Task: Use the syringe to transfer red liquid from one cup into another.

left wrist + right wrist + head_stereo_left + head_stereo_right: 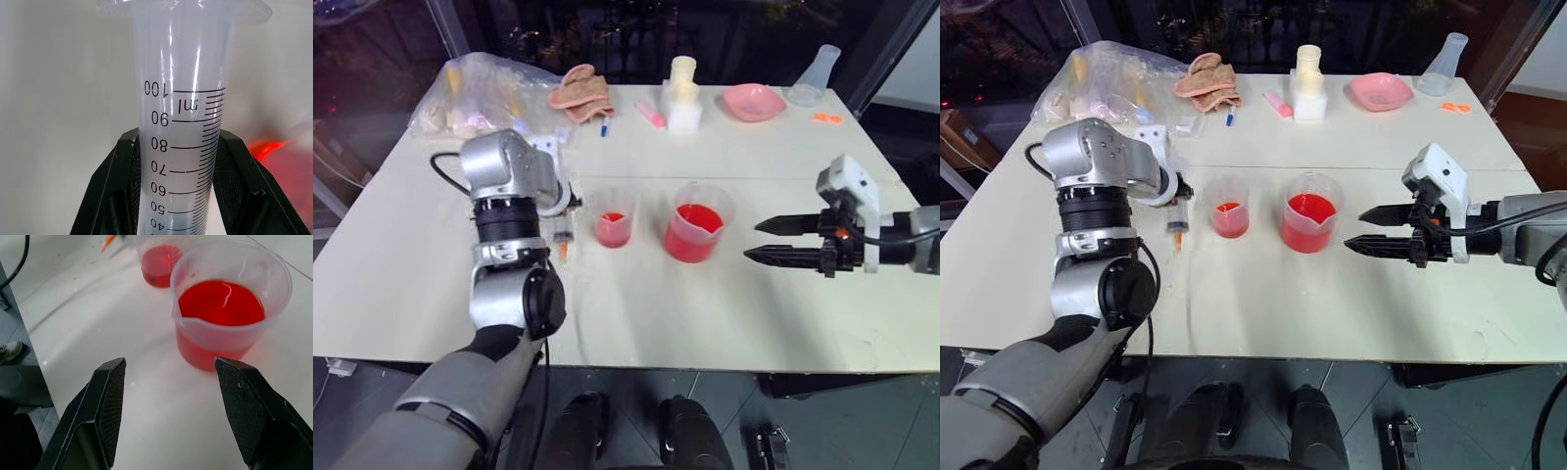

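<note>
My left gripper [178, 139] is shut on the syringe [188, 112], its black fingers [120, 171] pressing the clear graduated barrel from both sides. The syringe [563, 235] hangs tip-down just left of the smaller cup [614, 220], its orange tip a little above the table. The smaller cup holds a shallow layer of red liquid. To its right stands the larger spouted beaker [695, 227], about half full of red liquid [220, 303]. My right gripper [751, 241] hovers open to the right of the beaker, pointing at it, with nothing between its fingers [110, 396].
Along the table's far side lie a clear plastic bag [489, 93], a tan cloth [580, 88], a small blue-tipped pen [604, 128], a pink item [650, 115], a white bottle on a block [682, 93], a pink dish [753, 101] and a conical flask [815, 75].
</note>
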Motion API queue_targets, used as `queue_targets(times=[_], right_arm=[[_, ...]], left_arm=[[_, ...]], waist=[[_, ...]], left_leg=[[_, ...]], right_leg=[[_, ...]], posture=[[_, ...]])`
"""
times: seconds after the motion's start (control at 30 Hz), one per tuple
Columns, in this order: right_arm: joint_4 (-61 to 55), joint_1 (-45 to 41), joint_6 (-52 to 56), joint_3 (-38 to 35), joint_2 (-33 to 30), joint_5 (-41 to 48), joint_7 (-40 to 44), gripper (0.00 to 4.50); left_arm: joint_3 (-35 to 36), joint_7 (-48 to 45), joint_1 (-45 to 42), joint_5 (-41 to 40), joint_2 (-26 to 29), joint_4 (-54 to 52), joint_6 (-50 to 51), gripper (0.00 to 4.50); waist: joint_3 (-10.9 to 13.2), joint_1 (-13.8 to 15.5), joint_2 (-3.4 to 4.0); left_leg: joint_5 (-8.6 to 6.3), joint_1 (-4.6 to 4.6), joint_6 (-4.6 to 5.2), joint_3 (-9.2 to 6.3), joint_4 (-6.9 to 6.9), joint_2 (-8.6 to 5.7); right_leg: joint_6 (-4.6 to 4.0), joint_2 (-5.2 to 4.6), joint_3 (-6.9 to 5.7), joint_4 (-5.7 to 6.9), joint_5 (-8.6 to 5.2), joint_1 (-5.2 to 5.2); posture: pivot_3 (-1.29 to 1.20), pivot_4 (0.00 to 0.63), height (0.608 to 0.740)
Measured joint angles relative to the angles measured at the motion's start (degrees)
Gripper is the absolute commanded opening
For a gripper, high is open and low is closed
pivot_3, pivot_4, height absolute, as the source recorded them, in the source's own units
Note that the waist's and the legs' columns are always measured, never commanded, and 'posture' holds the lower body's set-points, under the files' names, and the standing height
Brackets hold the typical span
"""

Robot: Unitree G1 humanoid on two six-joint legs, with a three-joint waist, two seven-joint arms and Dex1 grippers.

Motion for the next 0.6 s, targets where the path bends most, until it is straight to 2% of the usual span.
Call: queue_targets(times=[0.07,0.2,0.27,0.6], right_arm=[[-0.9,1.5,0.8,-1.5,0.0,0.6,-0.9,2.99],[-4.2,5.0,3.3,-4.8,0.5,3.3,-3.2,2.99],[-4.9,5.8,3.3,-6.0,0.9,3.4,-4.5,2.99],[-6.0,3.6,3.6,-8.1,4.3,7.1,-10.9,2.99]], left_arm=[[-3.0,-2.1,1.6,-0.4,1.0,-4.2,-2.0,1.46],[-4.1,-5.1,5.6,-1.1,0.8,-12.0,-11.8,1.46],[-6.5,-8.1,8.2,-1.6,2.5,-15.1,-17.7,1.46],[-11.4,-15.0,9.2,-2.7,3.5,-18.1,-39.2,1.46]], waist=[[0.0,0.1,0.01],[0.0,0.2,0.01],[0.0,0.1,0.01],[0.0,0.1,0.01]], left_leg=[[0.01,0.02,-0.01,0.00,0.01,0.02],[0.01,0.01,-0.01,0.00,0.01,0.01],[0.01,0.01,0.00,0.01,0.01,0.03],[0.01,0.02,0.03,0.02,0.02,0.02]], right_leg=[[-0.03,0.01,0.00,0.00,0.02,0.01],[-0.05,0.01,0.00,-0.11,0.03,0.05],[-0.06,0.02,0.00,-0.11,0.03,0.05],[-0.07,0.02,-0.01,-0.15,0.04,0.10]], posture=[[0.00,0.150,0.740],[0.00,0.150,0.740],[0.00,0.150,0.740],[0.00,0.150,0.740]])
